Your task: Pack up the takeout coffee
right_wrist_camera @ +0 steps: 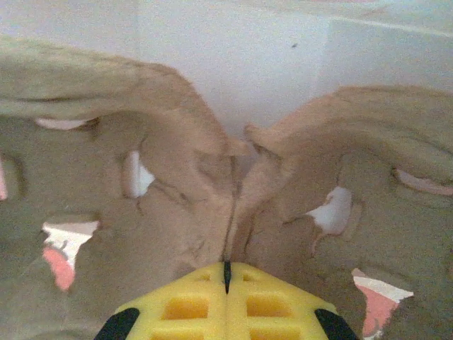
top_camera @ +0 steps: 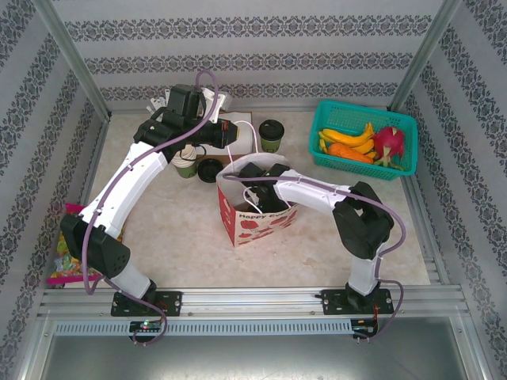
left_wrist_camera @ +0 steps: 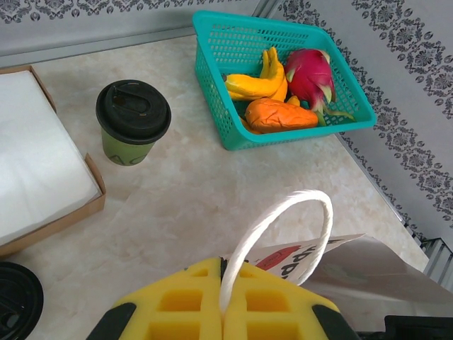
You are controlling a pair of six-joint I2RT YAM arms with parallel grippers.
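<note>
The takeout coffee (top_camera: 272,134) (left_wrist_camera: 133,120), a dark olive-green cup with a black lid, stands upright on the table behind the red-and-white paper bag (top_camera: 255,212). My left gripper (top_camera: 230,135) (left_wrist_camera: 225,265) is shut on the bag's white rope handle (left_wrist_camera: 283,216), holding it up; the cup sits ahead and to the left of it. Reaching down inside the bag, my right gripper (top_camera: 253,180) (right_wrist_camera: 227,268) is shut on the centre ridge of a brown pulp cup carrier (right_wrist_camera: 163,205) that lies within the bag's white walls.
A teal basket (top_camera: 400,120) (left_wrist_camera: 212,49) of fruit sits at the back right. A box of white napkins (left_wrist_camera: 42,163) lies left of the cup. A stack of green paper cups with white rims (top_camera: 187,163) and a loose black lid (top_camera: 207,171) (left_wrist_camera: 14,301) are behind the bag. Snack packets (top_camera: 63,263) lie far left.
</note>
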